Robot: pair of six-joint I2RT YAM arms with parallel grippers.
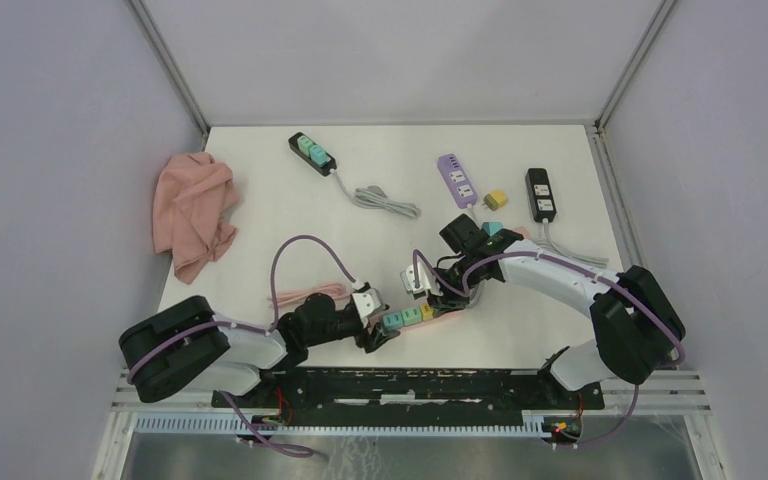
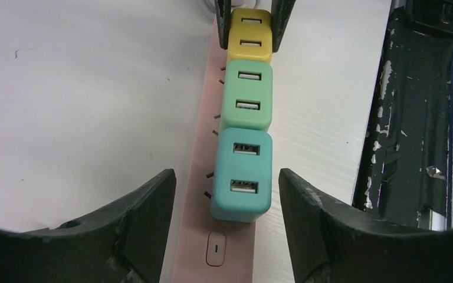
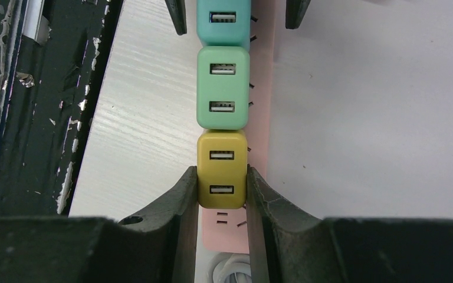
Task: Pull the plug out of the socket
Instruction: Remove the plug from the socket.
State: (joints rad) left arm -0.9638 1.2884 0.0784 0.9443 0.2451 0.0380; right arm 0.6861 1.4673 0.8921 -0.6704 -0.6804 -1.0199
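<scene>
A pink socket strip [image 2: 215, 253] lies near the table's front edge with three plugs in a row on it: teal [image 2: 243, 174], green [image 2: 248, 97] and yellow [image 2: 249, 35]. My left gripper [image 2: 227, 194] is open, its fingers standing either side of the teal plug with gaps on both sides. My right gripper [image 3: 222, 188] is shut on the yellow plug [image 3: 222, 171] at the strip's other end, both pads pressed on its sides. From above, the two grippers [image 1: 375, 325] [image 1: 430, 300] face each other over the strip [image 1: 430, 318].
A pink cloth [image 1: 195, 212] lies at the left. At the back are a black strip with teal plugs [image 1: 312, 153], a purple strip [image 1: 457, 180], a loose yellow plug [image 1: 497, 200] and another black strip [image 1: 540, 194]. The black base rail [image 1: 410, 385] runs just beyond the table edge.
</scene>
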